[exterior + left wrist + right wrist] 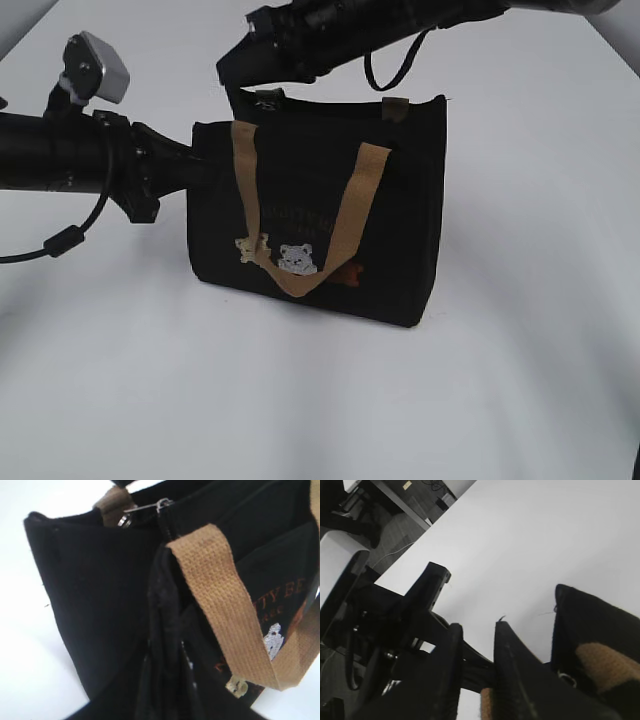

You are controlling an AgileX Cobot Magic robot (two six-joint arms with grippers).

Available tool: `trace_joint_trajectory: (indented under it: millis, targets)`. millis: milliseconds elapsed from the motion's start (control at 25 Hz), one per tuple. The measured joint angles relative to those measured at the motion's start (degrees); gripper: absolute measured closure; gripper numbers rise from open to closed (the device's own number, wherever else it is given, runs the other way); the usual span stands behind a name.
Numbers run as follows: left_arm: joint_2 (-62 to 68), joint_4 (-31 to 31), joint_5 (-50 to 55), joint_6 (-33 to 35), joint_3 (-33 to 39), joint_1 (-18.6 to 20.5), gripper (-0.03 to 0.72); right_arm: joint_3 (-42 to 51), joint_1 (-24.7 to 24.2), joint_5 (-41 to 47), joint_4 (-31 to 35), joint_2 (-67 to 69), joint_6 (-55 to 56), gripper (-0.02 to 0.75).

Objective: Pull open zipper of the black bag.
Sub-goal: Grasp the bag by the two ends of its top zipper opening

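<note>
The black bag (330, 200) stands upright on the white table, bear pictures facing front. My left gripper (198, 170) comes in from the left and is shut on a pinched fold of the bag's side fabric (165, 680). The zipper runs along the top edge, and its silvery ring pull (145, 507) lies near the bag's left end. My right gripper (245, 95) hangs over that top left corner. In the right wrist view its fingers (478, 626) stand apart with table showing between them and a bit of tan strap (487, 702) low in the gap. The metal ring (565, 677) sits outside them.
A tan front handle (345, 230) droops down the bag's face. The left arm's body and cable (60, 160) stretch across the left side. The right arm (400, 25) crosses above the bag. A table edge and dark floor (395, 510) show far off.
</note>
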Motion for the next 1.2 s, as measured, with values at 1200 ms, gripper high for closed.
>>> trace_joint_trajectory:
  millis: [1200]
  targets:
    - [0.00,0.00,0.00,0.00,0.00,0.00,0.601,0.00,-0.68,-3.80,-10.38,0.00,2.41,0.556]
